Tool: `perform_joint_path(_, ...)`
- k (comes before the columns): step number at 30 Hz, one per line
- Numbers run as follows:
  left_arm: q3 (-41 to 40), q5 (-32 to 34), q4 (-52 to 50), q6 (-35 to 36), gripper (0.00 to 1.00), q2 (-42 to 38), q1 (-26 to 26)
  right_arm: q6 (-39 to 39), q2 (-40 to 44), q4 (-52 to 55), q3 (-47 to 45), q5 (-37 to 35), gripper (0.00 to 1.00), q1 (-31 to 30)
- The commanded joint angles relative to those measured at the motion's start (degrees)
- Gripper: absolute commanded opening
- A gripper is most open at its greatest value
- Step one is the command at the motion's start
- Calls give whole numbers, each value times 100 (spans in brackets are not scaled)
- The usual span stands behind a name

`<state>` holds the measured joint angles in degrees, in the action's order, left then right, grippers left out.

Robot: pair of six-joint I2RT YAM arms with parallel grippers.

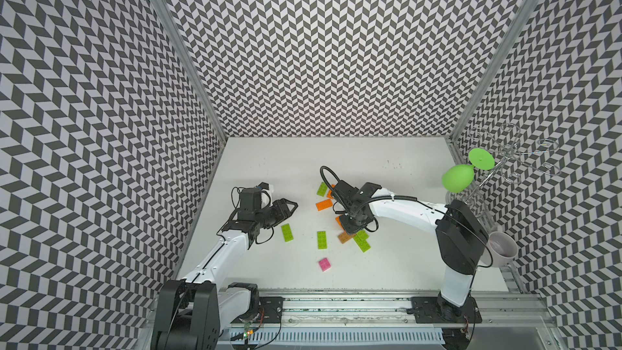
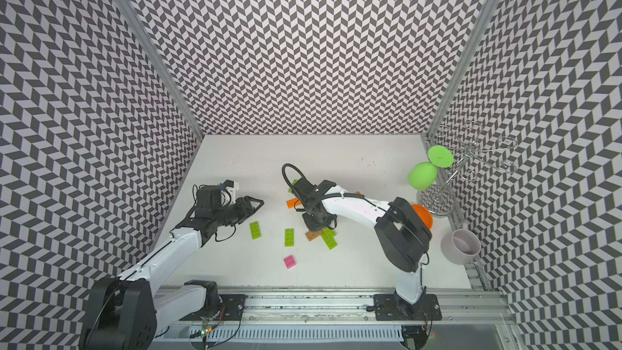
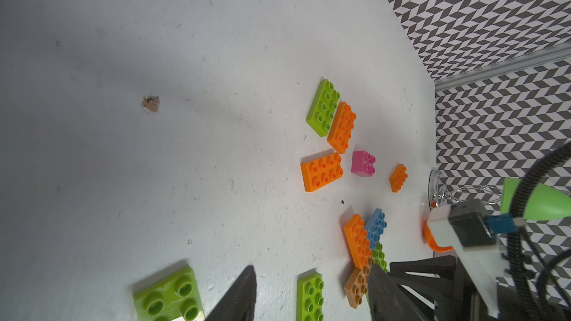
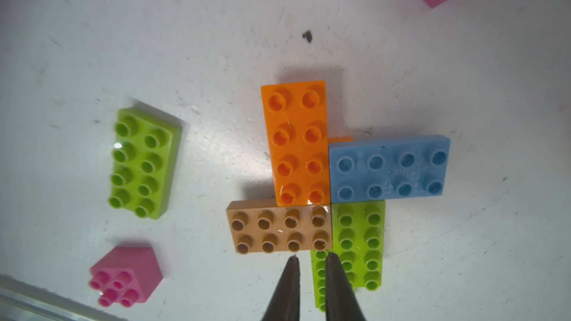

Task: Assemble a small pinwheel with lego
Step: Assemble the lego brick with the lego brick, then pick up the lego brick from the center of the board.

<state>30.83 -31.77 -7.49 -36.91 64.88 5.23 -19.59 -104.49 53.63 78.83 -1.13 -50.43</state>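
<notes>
The lego pinwheel (image 4: 309,180) lies flat on the desk (image 4: 154,41) directly beneath the right gripper (image 4: 312,257). That gripper's jaws are barely parted and empty, with the tips just off the long edge of the brown brick (image 4: 279,226) and the pinwheel's centre just beyond. The left gripper (image 3: 312,268), partly open and empty, hovers well apart, so the right arm is nearer.

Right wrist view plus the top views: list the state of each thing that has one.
Pinwheel: four bricks meeting at the centre, studs up.
Right gripper: jaws barely apart, holding nothing, by the brown brick.
Left gripper: open, empty.
Lime green brick: loose, flat, studs up.
Pink square: loose, studs up.
Goblet: hung tilted on the wire rack.
Mug: upright.
</notes>
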Motion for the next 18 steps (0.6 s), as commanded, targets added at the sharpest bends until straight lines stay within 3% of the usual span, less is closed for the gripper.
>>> perform_joint_path(1, 229, -278, 133, 130, 58, 104, -134, -740, 366, -391, -38, -133, 19, -545)
perform_joint_path(8, 942, -1186, 22, 162, 60, 526, -1443, -1680, 189, -617, 232, -113, 35, -1349)
perform_joint_path(12, 1409, -1279, -417, 417, 62, 651, -2139, -1903, 18, -669, 252, -148, 48, -1563)
perform_joint_path(18, 1497, -1195, -663, 645, 63, 562, -2450, -2092, -289, -372, 435, -139, 62, -1775)
